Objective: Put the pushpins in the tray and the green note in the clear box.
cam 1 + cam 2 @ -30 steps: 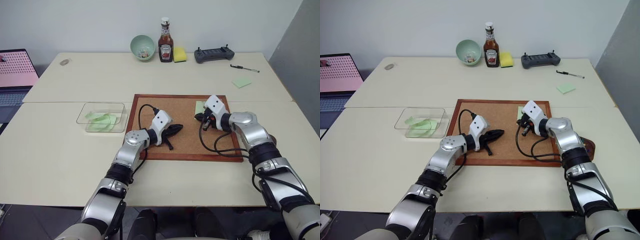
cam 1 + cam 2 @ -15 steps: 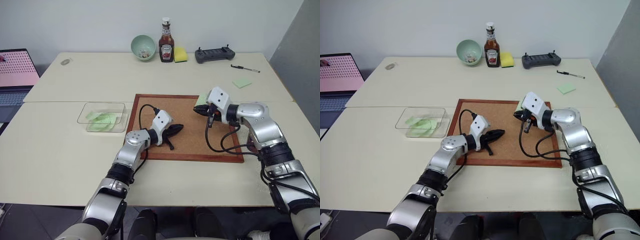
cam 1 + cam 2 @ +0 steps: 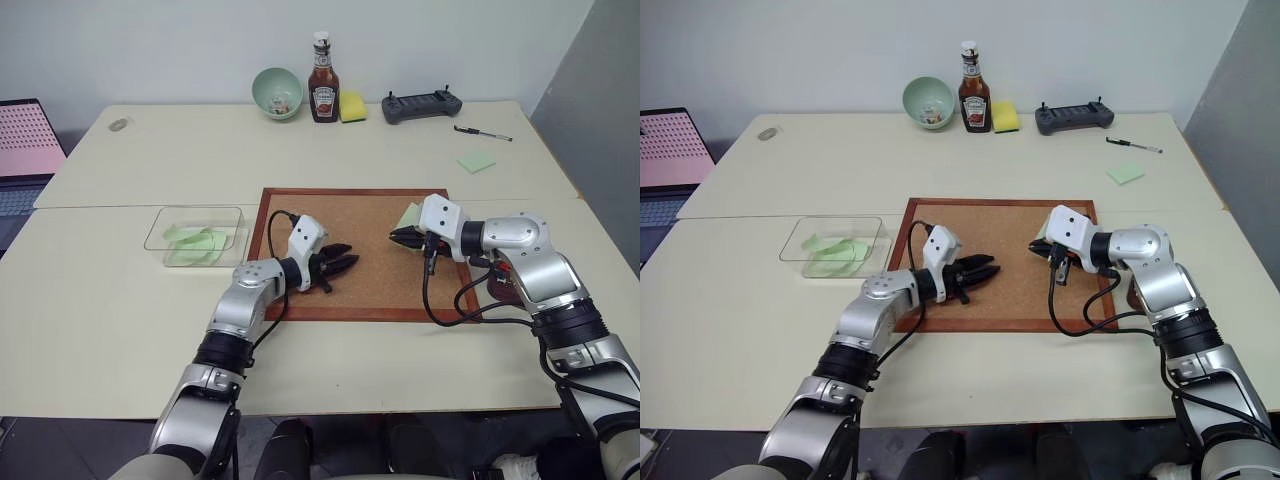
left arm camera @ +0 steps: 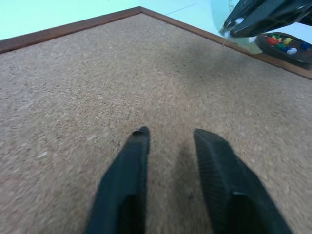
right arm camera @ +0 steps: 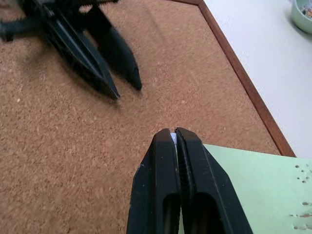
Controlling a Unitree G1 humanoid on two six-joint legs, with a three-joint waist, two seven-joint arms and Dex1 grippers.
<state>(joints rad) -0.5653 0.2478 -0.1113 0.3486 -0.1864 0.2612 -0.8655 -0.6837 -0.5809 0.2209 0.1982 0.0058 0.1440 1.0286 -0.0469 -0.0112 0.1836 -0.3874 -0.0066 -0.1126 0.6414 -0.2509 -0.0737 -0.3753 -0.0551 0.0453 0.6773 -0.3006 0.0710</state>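
The cork board (image 3: 352, 250) lies near the front middle of the table (image 3: 200, 160), its wooden frame running close to the table's front edge with a strip of bare tabletop before it. The left end effector (image 3: 345, 266) hovers low over the board's left half, fingers (image 4: 127, 165) spread with a clear gap between them, nothing in it, and open cork all round. The right end effector (image 3: 398, 236) sits over the board's right part, fingers (image 5: 170, 161) pressed together with a small white speck pinched at their tips; whether that is a pushpin I cannot tell. Just under and behind it the green note (image 5: 253, 185) hangs at its fingers, lifted off the cork, by the board's far right corner, near the frame. The tray (image 4: 287, 46), with coloured pushpins (image 4: 282, 43) inside, rests off the board's right edge, partly hidden behind the right arm in the head views. The clear box (image 3: 196, 236) stands just beside the board's left edge, green slips inside, bare table around its other sides. Along the far edge stand a green bowl (image 3: 278, 92), a ketchup bottle (image 3: 322, 78), a sponge (image 3: 352, 106) and a controller (image 3: 423, 104), well apart from the board; a pen (image 3: 482, 133) and a green pad (image 3: 477, 161) lie far right
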